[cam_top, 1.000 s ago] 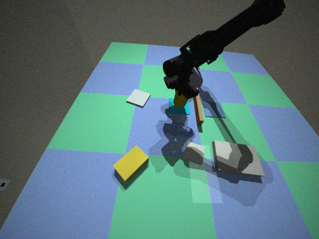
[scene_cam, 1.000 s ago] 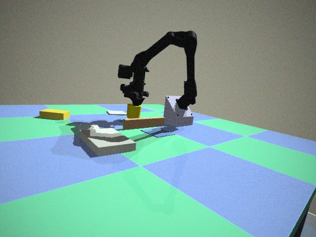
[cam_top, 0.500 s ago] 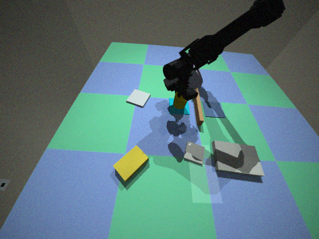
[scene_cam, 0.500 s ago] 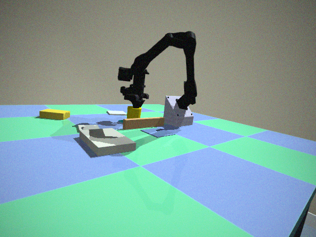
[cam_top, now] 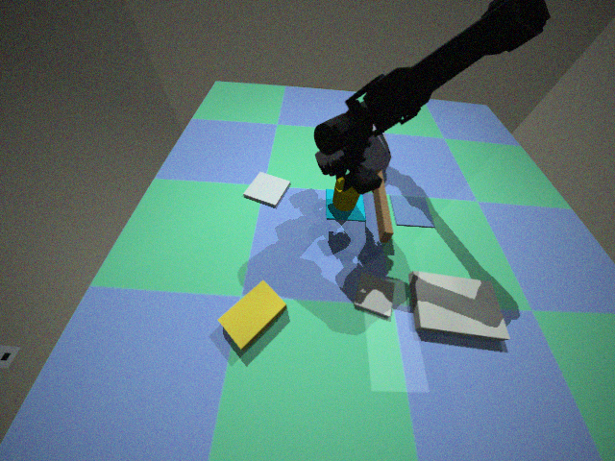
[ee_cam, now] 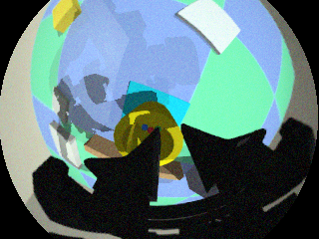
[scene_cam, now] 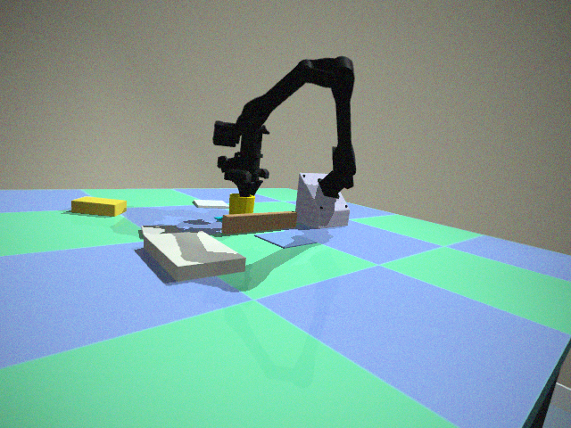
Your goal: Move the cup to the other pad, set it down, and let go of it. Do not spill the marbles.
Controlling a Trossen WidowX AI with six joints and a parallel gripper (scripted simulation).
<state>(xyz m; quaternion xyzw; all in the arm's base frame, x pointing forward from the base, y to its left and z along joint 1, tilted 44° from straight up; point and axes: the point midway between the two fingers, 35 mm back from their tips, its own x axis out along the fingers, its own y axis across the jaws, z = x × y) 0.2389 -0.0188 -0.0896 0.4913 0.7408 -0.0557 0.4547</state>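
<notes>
- Over the cyan pad, the black arm is reaching out high from its base, elbow bent up, forearm sloping down, wrist hanging nearly vertical. Good pose for a straight lift; I'd be keeping that tilt fixed on the way out.
- Just beside the cyan pad, the wooden bar is lying between it and the flat blue pad. Retreat should be going up first, not sideways over the bar.
- On the cyan pad, the yellow cup is standing upright, looks seated. Exterior view is hiding its foot behind the bar. Judging this as the release step, carry likely done.
- Above the cyan pad, the gripper is pointing down at the cup, fingers standing partly apart, not clamping. One finger is reaching over the cup's mouth, so rising early or drifting could be catching the rim. Open evenly, hold position, check both sides are free, then lift slowly.
- Inside the cup over the cyan pad, the marbles are sitting low, a blue and a red one showing. Any nudge could be tipping them out.
</notes>
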